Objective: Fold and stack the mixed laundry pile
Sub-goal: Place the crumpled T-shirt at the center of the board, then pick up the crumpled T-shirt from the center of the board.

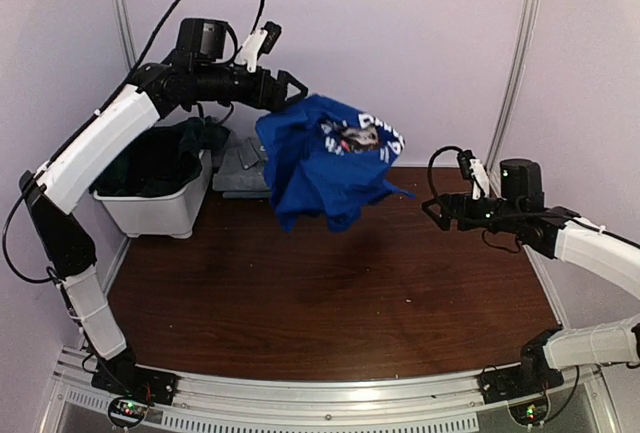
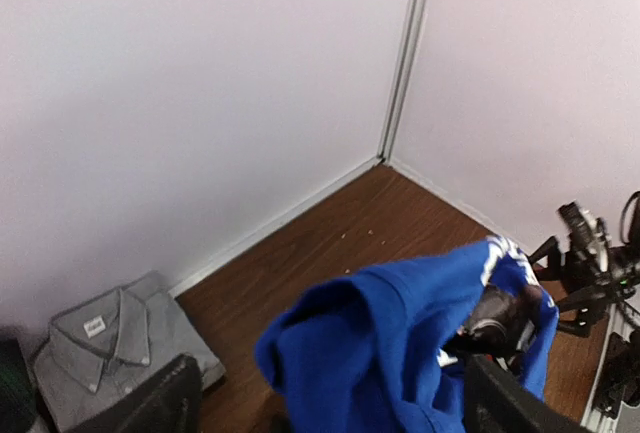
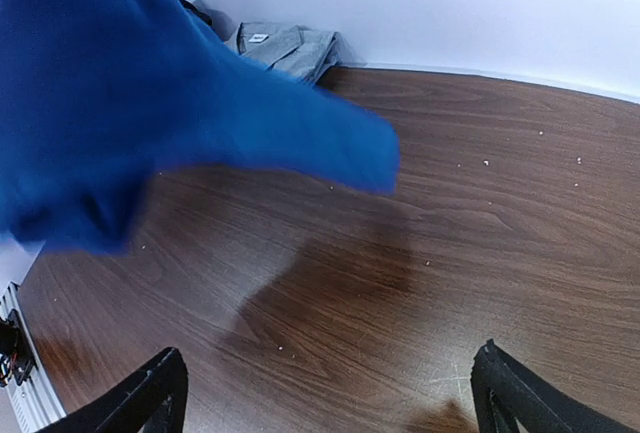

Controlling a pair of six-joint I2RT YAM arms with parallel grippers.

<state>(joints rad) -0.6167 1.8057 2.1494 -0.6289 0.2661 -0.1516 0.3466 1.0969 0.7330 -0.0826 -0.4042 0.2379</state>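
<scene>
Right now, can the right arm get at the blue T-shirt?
Likely yes. The blue T-shirt is in mid-air just ahead of the right arm, whose open jaws point toward it, and nothing stands between them.

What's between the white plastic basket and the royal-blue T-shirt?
A folded grey collared shirt lies there. The top view shows it clearest.

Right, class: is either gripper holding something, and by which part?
Only the left grips something. The left gripper is closed, the blue T-shirt held in the air by its fingers; the right gripper is open and empty.
</scene>
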